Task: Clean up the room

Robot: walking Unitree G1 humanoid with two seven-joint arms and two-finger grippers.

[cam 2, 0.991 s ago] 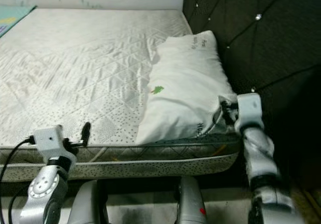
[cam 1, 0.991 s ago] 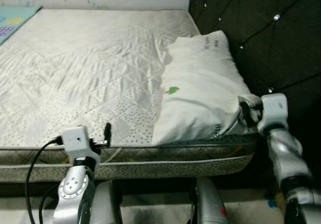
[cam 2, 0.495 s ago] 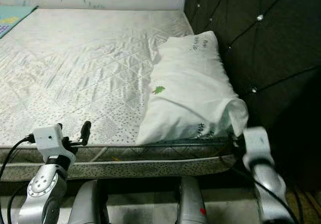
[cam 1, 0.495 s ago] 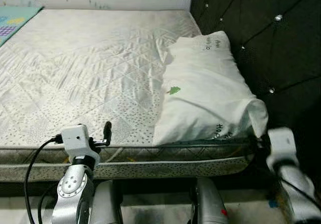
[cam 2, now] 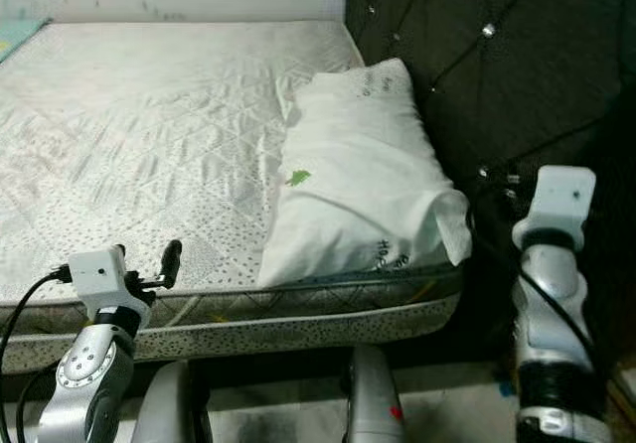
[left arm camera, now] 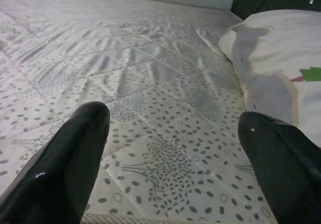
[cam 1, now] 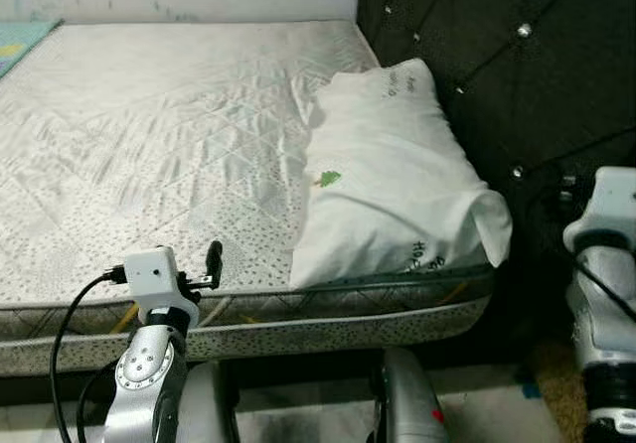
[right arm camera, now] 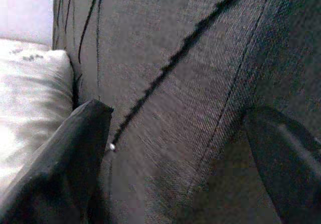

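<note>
A white pillow [cam 1: 396, 195] with a small green mark lies at the right of the frame on the bare quilted mattress [cam 1: 159, 145] of the bed, its far side against the dark tufted headboard [cam 1: 497, 56] and its near corner flopped over at the mattress edge. At lower left the left gripper [left arm camera: 170, 153] hovers just above the mattress's front edge, fingers [left arm camera: 65, 169] spread wide with nothing between them. At right, the right gripper [right arm camera: 175, 153] is raised beside the bed, facing the headboard fabric, fingers [right arm camera: 65, 158] likewise apart and empty, clear of the pillow.
</note>
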